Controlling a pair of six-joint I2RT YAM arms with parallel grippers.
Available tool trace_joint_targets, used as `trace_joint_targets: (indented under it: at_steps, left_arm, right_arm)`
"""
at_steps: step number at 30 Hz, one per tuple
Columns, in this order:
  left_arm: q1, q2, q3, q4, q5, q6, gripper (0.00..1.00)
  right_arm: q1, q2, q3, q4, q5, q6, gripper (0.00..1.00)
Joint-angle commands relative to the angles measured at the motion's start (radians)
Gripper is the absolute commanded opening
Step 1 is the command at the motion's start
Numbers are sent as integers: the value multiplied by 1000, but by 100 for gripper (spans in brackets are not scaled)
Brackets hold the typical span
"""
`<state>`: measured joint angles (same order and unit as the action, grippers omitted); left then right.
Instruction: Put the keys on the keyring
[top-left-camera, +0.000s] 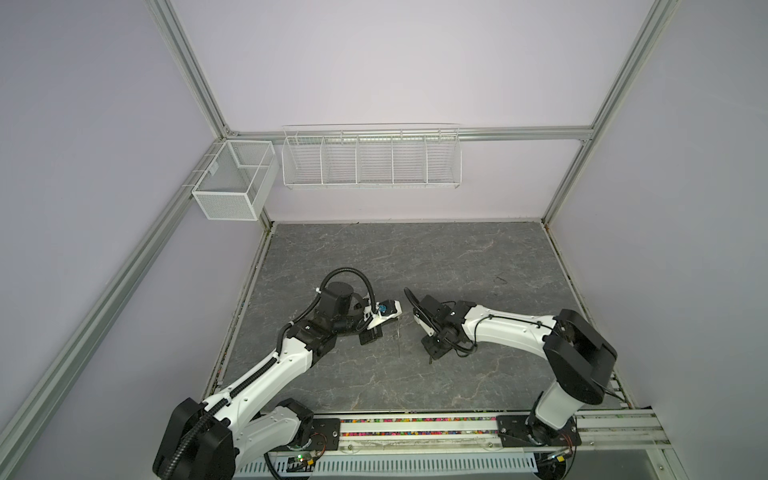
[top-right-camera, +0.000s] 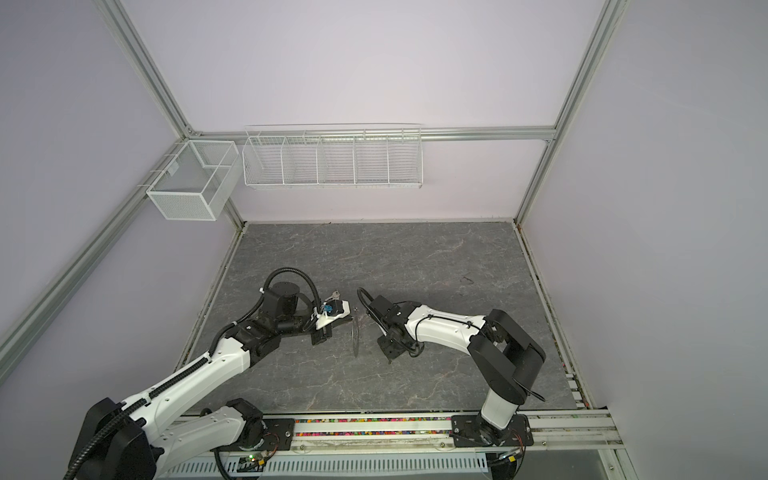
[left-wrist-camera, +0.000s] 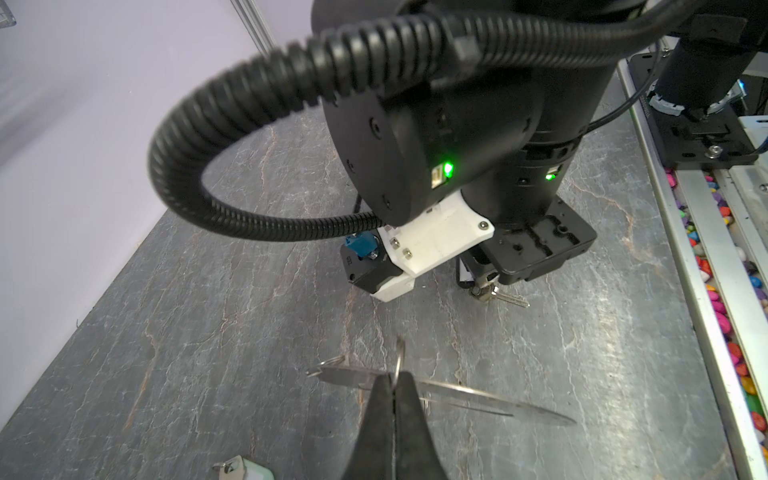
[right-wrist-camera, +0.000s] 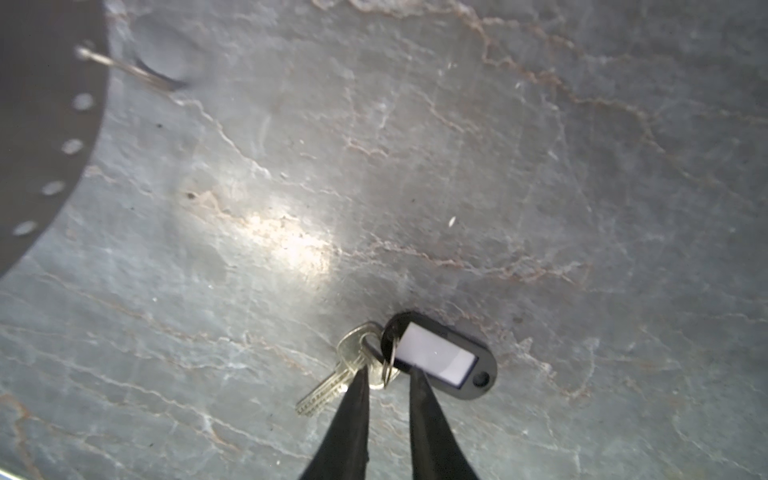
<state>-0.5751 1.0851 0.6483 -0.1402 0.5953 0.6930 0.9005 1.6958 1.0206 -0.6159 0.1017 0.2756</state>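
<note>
Keyring (right-wrist-camera: 37, 124): upright, clamped in left pincer (left-wrist-camera: 392, 380). Black-tag key (right-wrist-camera: 352, 352): on desk (right-wrist-camera: 498, 166), right pincer (right-wrist-camera: 388, 374) parted astride it. White-tag key (left-wrist-camera: 249, 469): loose. Both apparently unthreaded.

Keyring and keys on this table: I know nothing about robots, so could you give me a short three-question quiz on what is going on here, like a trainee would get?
1. True or false: the keyring lies flat on the table.
2. The right gripper has its open fingertips either side of: A) a padlock, B) the small ring of the black-tagged key, C) a coin.
3. Fill the gap: the left gripper is ____ on the keyring.
Key: 1 false, it is held up on edge. 2 B. 3 shut.
</note>
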Motion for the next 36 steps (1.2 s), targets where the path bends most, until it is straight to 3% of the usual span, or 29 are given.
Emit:
trace_joint_targets:
  at_steps: [1, 11, 20, 24, 36]
  left_arm:
    - [4, -2, 4, 14, 17, 14, 0]
    - [4, 8, 8, 16, 15, 14, 0]
    - [4, 10, 10, 17, 11, 16, 0]
    - [4, 11, 14, 14, 9, 17, 0]
    - [4, -9, -1, 34, 27, 7, 0]
  right_arm:
    - [-6, 17, -11, 12, 10, 14, 20]
    - [-6, 46, -8, 16, 3, 13, 17]
    - [-4, 23, -4, -1, 7, -12, 7]
    - [-5, -60, 6, -22, 2, -83, 7]
    - [-9, -291, -38, 25, -122, -447, 7]
